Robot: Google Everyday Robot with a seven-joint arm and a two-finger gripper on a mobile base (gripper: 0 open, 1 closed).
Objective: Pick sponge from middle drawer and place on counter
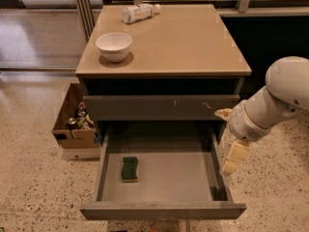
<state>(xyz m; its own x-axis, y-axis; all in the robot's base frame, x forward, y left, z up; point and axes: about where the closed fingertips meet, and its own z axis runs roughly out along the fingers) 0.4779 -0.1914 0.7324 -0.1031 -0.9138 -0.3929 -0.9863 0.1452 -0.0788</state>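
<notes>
White arm angles down; hand beside middle drawer, grip unclear.

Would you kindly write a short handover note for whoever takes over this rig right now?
The tool points down by the right edge of the open middle drawer, well clear of the sponge.
The sponge lies flat on the drawer floor, left side, green face up.
The counter holds a bowl and a lying bottle.
Done: drawer open. Left: grasp sponge, lift, place on counter.
</notes>
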